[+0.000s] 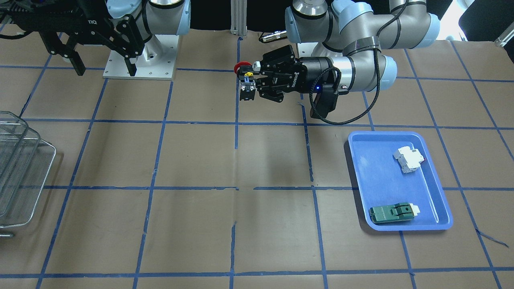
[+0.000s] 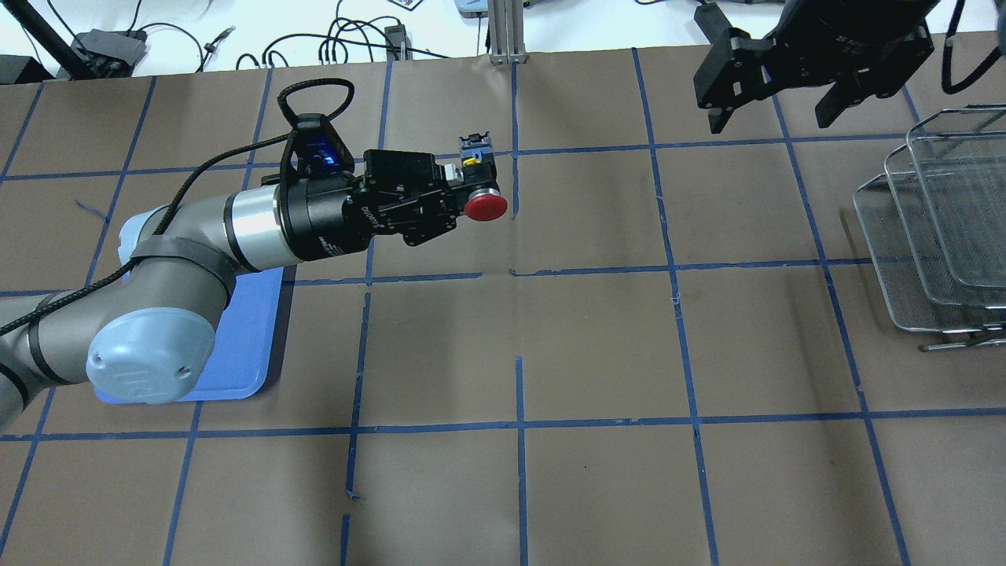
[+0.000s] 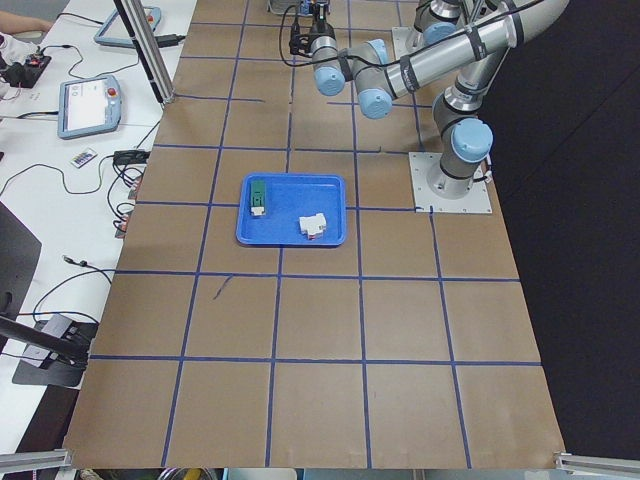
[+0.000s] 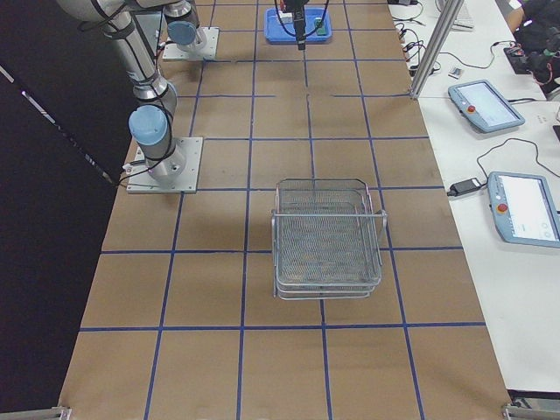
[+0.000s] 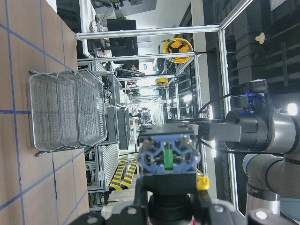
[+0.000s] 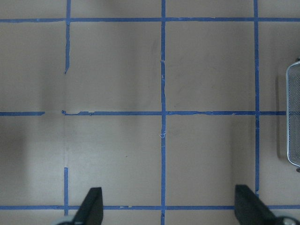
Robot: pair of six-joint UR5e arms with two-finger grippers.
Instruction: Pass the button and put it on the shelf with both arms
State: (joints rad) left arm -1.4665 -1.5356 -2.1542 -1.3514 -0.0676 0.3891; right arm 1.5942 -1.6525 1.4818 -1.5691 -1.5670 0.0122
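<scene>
Left claw (image 2: 462,189): clenched on the black body of the button (image 2: 485,206), held level and clear of the table (image 2: 597,338) near its middle line, red cap toward the robot's side and blue-and-yellow contact end away from it (both ends stick out past the fingers, which I judge leaves the other claw something to take). Right claw (image 2: 769,116): spread wide and empty, hanging above the table well apart from the button, on the side where the shelf (image 2: 927,236) stands; judged to be waiting for the hand-over, since the shelf lies at the far end from the left arm (image 2: 196,244). Tray (image 1: 361,168), blue, on the left arm's side, holding a white switch block (image 1: 408,159) and a green module (image 1: 391,212), neither part of this job. Not visible or unclear: overhead, the left arm covers most of the tray and all of its contents; the left wrist view shows only the button's contact end, not the cap, with the fingers cut by the bottom edge; the right wrist view shows two fingertips and one corner of the shelf; the shelf runs off the edge in both the front and overhead views.
</scene>
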